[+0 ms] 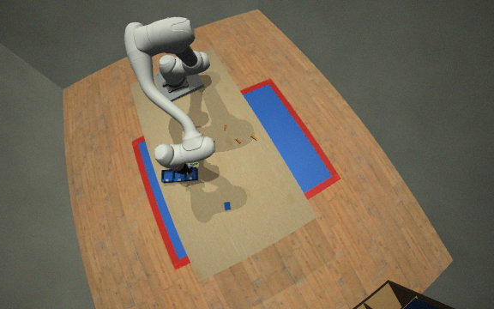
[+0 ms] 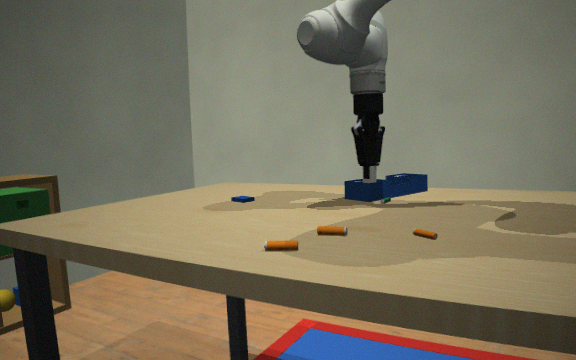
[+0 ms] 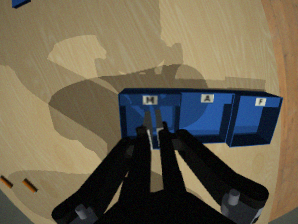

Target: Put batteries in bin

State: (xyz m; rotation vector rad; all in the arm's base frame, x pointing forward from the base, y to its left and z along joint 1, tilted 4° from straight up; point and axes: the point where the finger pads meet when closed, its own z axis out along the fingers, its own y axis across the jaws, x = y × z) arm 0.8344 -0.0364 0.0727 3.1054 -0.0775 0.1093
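Batteries of orange, cylindrical form lie on the pale wooden table (image 1: 251, 193) (image 2: 168, 225) (image 3: 30, 60). We find the nearest, a thick orange battery with a pale end (image 1: 254, 137) (image 2: 281, 245) (image 3: 6, 181), then a slimmer orange battery (image 1: 225, 127) (image 2: 425, 233), slightly oblique, and a second thick orange battery (image 1: 237, 141) (image 2: 332, 230) (image 3: 30, 185). Farther back, we see a small green object (image 1: 193, 164) (image 2: 386, 200) near the blue bin marked M (image 2: 363, 191) (image 3: 131, 117). Above this bin, we observe the black two-finger gripper (image 1: 183, 170) (image 2: 369, 174) (image 3: 153, 118) clenched, its fingertips nearly together. Beyond bin A (image 3: 204, 117) stands the blue bin marked F (image 1: 167, 176) (image 2: 418, 182) (image 3: 251, 120).
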